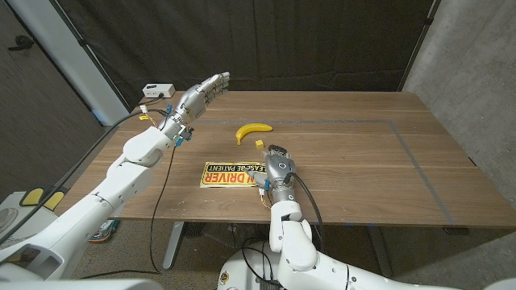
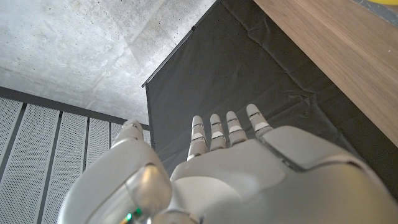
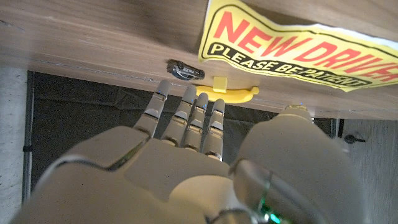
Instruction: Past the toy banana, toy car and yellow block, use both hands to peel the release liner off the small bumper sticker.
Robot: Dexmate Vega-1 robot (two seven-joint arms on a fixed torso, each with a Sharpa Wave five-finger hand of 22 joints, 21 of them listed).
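The yellow "NEW DRIVER" bumper sticker [image 1: 228, 174] [image 3: 298, 46] lies near the table's front edge, one end slightly lifted. Past it sit the yellow block [image 1: 259, 143] [image 3: 219, 84] and the toy banana [image 1: 252, 129] [image 3: 241, 94]. A small dark toy car [image 3: 185, 68] stands beside the block. My right hand [image 1: 279, 167] [image 3: 186, 149] is at the sticker's right end, fingers stretched out and holding nothing. My left hand [image 1: 205, 89] [image 2: 230, 162] is raised over the far left of the table, fingers straight and empty.
A white box [image 1: 159, 89] sits at the table's far left corner. A thin grey line [image 1: 413, 155] marks off the wooden table's right part. Black curtain hangs behind the table.
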